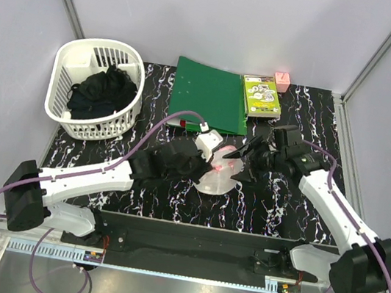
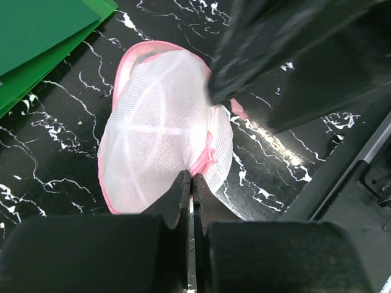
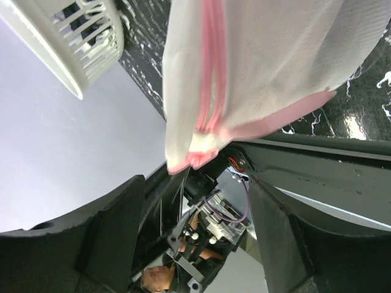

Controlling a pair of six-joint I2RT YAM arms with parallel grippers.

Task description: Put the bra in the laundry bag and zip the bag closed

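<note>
White mesh laundry bag, round and edged with pink zipper tape, is held up by the left gripper above the black marbled table just in front of the green folder, between the two arms. It does not lie flat. In the left wrist view it is held tilted, with its domed face turned toward that camera. What the mesh holds cannot be made out.

The left gripper reaches the bag from the left. Its fingers are pressed together with only a thin slit between them, clamped on the bag's near rim beside a fold of pink tape.

The right gripper comes in from the side of the bag toward the folder's right corner. Its two dark fingers stand wide apart, and the bag's pink-trimmed edge hangs just above the gap between them. In the left wrist view one of these fingers passes in front of the bag's far edge. It does not grip there.

A white slotted basket holding black clothing stands left of the folder, well apart from the bag. A green printed box lies against the folder's right edge. A small pink object sits just beyond that box, at the table's far edge.
</note>
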